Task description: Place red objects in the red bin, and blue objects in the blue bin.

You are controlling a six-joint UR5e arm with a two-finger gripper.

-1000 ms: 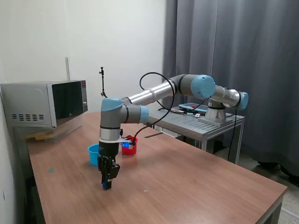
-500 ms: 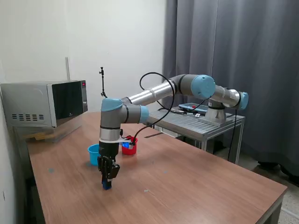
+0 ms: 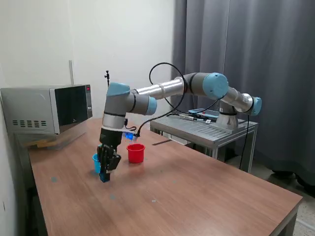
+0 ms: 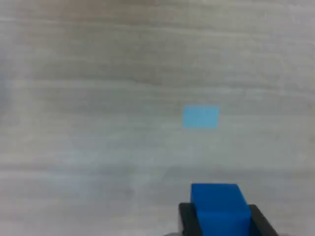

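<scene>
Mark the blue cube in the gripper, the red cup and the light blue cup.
blue cube (image 4: 219, 204): wrist view, its top face between the fingers.
red cup (image 3: 136, 154): exterior view, its side wall.
light blue cup (image 3: 95, 160): exterior view, the visible edge beside the gripper (image 3: 104, 177).

blue cube (image 4: 219, 205): 1 | red cup (image 3: 136, 153): 1 | light blue cup (image 3: 95, 161): 1 | microwave (image 3: 47, 108): 1 | robot arm (image 3: 162, 91): 1

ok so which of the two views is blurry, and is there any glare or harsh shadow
The wrist view is soft all over: the table grain is smeared, and only the blue cube between the fingers looks fairly crisp. The exterior view is sharp and evenly lit, with no hard shadows; the microwave door shows a dull reflection, not glare.
</scene>
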